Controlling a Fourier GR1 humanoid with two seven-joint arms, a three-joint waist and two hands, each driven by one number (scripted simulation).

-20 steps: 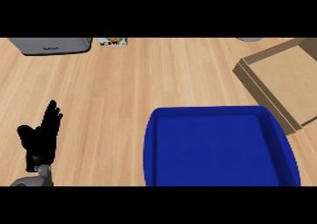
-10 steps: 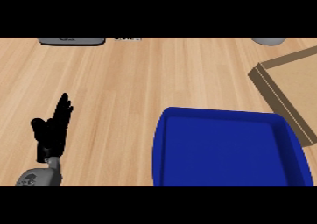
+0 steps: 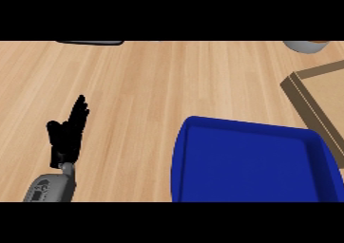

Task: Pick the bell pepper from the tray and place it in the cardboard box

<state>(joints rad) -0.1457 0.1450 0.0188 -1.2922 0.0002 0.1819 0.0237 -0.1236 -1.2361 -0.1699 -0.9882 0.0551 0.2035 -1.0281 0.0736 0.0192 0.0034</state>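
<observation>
I see only my left hand (image 3: 68, 133), resting low on the desk (image 3: 167, 80) with its fingers straight and pressed together, pointing away from me and holding nothing. My right hand is out of view. The blue tray (image 3: 255, 163) lies to the right of that hand, across a wide gap of bare desk, and the part I can see is bare: no bell pepper shows anywhere, so I cannot tell where it is or how its long axis runs. The cardboard box (image 3: 322, 102) sits farther right, beyond the tray. I judge the right hand the nearer one for both.
</observation>
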